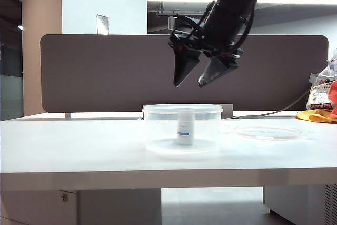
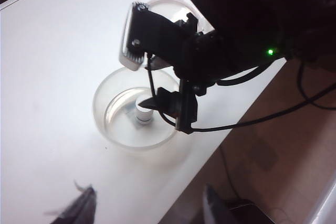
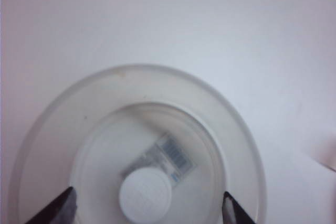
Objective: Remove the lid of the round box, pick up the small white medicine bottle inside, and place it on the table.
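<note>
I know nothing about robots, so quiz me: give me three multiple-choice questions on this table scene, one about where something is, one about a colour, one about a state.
1. Where does the small white medicine bottle stand?
A. inside the round box
B. on the lid
C. on the bare table

2. What colour is the band on the bottle's label?
A. red
B. blue
C. green

3. How is the right pincer above the box?
A. shut on the bottle
B. shut on the lid
C. open and empty

Answers:
1 A: the bottle is seen through the clear wall of the box.
2 B: the exterior view shows a blue band low on the bottle.
3 C: its two fingers are spread apart in the air, and the lid lies flat on the table beside the box.
</note>
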Robot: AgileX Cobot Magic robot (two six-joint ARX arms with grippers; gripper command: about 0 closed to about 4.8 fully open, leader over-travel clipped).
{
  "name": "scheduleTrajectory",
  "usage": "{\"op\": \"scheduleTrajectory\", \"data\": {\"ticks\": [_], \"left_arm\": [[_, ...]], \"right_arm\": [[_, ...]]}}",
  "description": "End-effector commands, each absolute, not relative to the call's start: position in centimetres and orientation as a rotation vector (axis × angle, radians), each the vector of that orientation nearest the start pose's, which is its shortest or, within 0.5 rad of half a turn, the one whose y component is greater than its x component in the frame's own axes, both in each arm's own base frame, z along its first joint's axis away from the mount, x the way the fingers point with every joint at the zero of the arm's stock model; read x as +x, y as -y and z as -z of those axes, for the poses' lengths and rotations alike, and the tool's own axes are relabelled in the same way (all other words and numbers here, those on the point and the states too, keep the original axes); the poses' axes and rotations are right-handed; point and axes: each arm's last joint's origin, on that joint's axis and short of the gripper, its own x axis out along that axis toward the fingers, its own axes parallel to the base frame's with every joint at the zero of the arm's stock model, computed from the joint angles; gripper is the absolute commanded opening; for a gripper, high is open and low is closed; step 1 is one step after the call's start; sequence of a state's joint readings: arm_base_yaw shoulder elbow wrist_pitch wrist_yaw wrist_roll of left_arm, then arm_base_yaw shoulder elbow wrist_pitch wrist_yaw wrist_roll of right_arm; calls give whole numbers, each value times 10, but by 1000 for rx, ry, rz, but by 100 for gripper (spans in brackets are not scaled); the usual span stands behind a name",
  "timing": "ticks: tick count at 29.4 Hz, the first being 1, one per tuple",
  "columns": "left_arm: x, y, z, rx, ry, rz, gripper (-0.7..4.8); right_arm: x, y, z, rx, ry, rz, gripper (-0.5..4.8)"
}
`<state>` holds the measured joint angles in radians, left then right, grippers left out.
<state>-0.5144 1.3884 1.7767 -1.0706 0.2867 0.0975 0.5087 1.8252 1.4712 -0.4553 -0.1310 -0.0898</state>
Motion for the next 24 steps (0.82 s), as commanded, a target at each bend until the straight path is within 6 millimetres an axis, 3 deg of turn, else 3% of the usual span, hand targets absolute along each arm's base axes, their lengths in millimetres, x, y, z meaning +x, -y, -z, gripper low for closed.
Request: {"op": "scheduleTrajectory", "data": {"ticks": [1,13,24], "left_arm": [[214,130,-453,170,-643,805,266],[215,131,-452,170,-644,804,266],[215,131,-451,171,-656,805,266]], "right_arm": [[354,-202,-263,-221,-780,-637,351],[358,-207,-240,-189,-871,-668,351],[359,-208,-235,-172,-899,-661,351]]}}
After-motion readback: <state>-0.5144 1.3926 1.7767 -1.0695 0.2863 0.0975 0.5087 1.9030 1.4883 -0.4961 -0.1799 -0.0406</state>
